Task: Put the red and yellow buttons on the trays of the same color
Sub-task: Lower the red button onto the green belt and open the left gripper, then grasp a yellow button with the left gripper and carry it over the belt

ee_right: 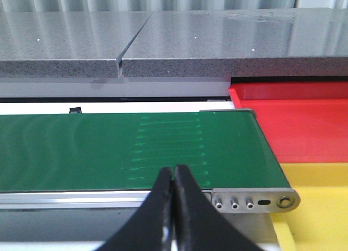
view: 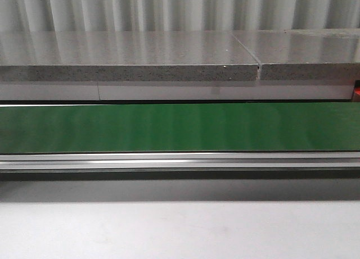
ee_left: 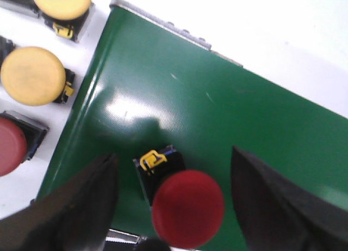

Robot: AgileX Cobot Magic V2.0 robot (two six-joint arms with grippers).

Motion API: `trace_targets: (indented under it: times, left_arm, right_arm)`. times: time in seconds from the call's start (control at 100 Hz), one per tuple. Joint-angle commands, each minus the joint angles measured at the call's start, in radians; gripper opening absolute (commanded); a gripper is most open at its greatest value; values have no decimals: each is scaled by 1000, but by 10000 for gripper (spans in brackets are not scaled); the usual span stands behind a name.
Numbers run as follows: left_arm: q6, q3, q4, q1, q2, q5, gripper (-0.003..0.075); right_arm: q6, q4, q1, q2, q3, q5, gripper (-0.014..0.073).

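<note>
In the left wrist view a red button (ee_left: 187, 208) with a black base and yellow clip lies on the green belt (ee_left: 179, 104), between the wide-apart fingers of my open left gripper (ee_left: 174, 177), untouched by either. Two yellow buttons (ee_left: 32, 75) and another red button (ee_left: 10, 145) sit on white beside the belt's end. In the right wrist view my right gripper (ee_right: 174, 172) is shut on nothing, hovering at the near edge of the belt (ee_right: 109, 147). The red tray (ee_right: 299, 117) and the yellow tray (ee_right: 321, 207) lie just past the belt's end.
The front view shows the green conveyor belt (view: 180, 127), its metal rail (view: 180, 160), a grey stone ledge (view: 129, 62) behind and the white table (view: 180, 231) in front. The belt's metal end bracket (ee_right: 255, 201) borders the trays.
</note>
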Motion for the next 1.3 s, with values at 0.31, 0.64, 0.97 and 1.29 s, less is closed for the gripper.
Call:
trace_targets:
  times: [0.31, 0.64, 0.97, 1.29]
  left_arm:
    - [-11, -122, 21, 122, 38, 74, 442]
    - [-41, -122, 53, 167, 147, 31, 442]
    - [-51, -208, 59, 167, 237, 36, 442]
    - [-51, -238, 59, 167, 273, 83, 442]
  right_arm:
    - [-4, -10, -5, -21, -20, -83, -67]
    - [-4, -10, -5, -21, -20, -83, -67]
    - [-4, -10, -5, -21, -20, -83, -67]
    - [-4, -10, -5, -21, -20, -83, -67]
